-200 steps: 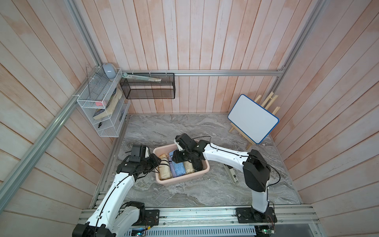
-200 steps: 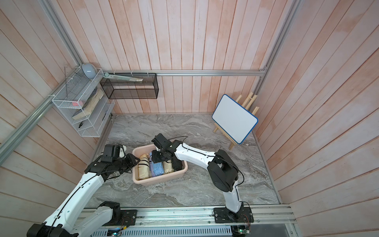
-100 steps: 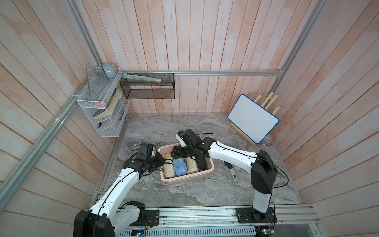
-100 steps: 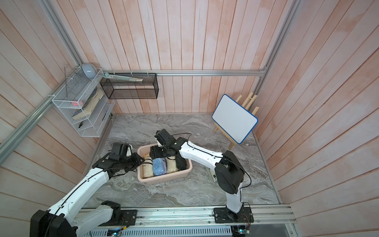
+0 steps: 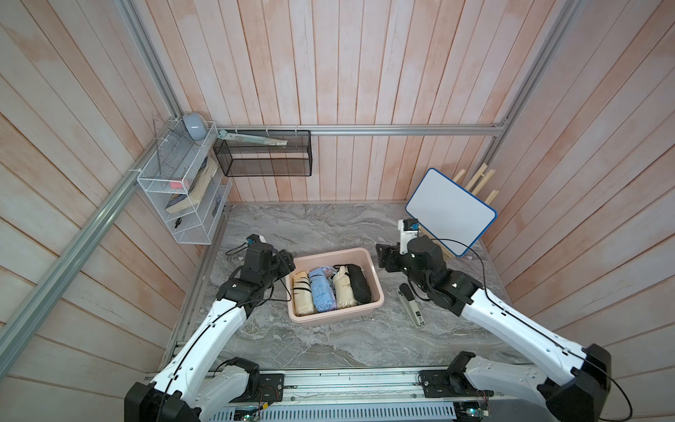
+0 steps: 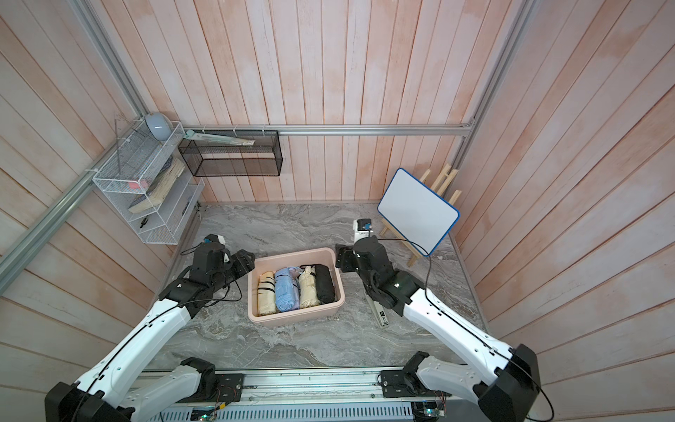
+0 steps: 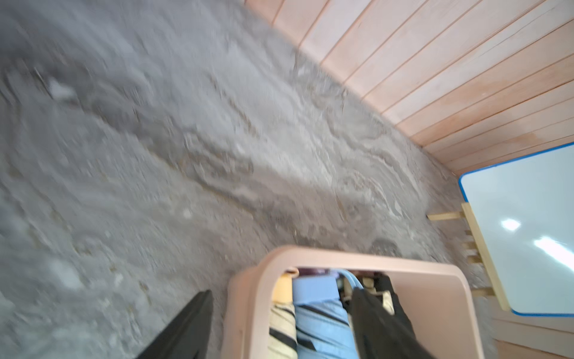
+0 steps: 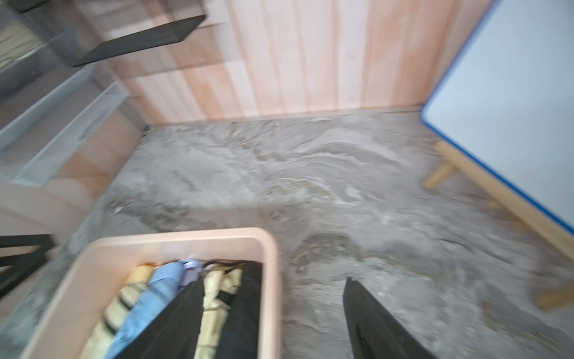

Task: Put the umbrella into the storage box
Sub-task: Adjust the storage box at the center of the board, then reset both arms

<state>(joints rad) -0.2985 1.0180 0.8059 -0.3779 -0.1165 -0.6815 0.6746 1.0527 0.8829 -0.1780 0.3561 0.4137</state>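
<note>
Left tool [image 5: 286, 263] is spread wide and gripping nothing. In the left wrist view one finger [image 7: 186, 323] hangs outside the wall of the storage box [image 5: 330, 252] and the other hangs over its inside. Right tool [image 5: 383, 257] is wide open as well and empty, raised well clear of the box. The left wrist view is too blurred to tell if the left tool grazes the rim.

Inside the box four folded umbrellas lie side by side. From my left they are the striped beige umbrella [image 5: 302, 294], blue umbrella [image 5: 321, 292], cream umbrella [image 5: 343, 290] and black umbrella [image 5: 359, 285].

The box sits mid-bench on the grey marbled bench [image 5: 328, 226]. The walls are wooden plank, with a whiteboard [image 5: 451, 213] on an easel at the far right and a black mesh basket [image 5: 263, 157] and white wire rack [image 5: 179, 197] hung at the far left.
</note>
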